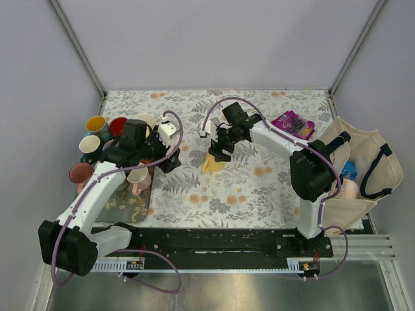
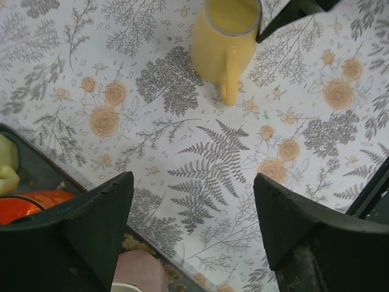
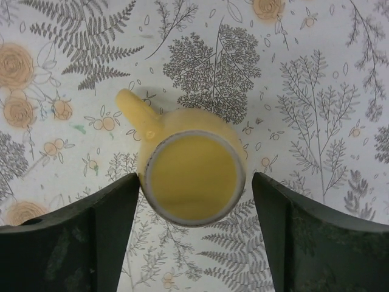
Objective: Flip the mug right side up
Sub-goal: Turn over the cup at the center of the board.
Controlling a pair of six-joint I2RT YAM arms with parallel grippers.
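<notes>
On your far left, the dark tray point(image 1: 150, 194) of assorted ceramic mugs sat on the floral-patterned bench point(image 1: 259, 188). Your left end effector point(image 2: 193, 182) hung just beside it, spread wide and holding nothing. At mid-bench the pale yellow ceramic mug point(image 2: 219, 48) stood with a flat, ringed face upward, which I judged to be its base, so the turn was not yet done. Your right end effector point(image 3: 196, 180) straddled it from above, fingers parted on either side and unclamped, one all but touching. You had left to close, lift, invert and set down. Further right, the purple snack packet point(image 1: 293, 123) carried print too small to read, and the cream canvas bag point(image 1: 363, 168) showed none.
</notes>
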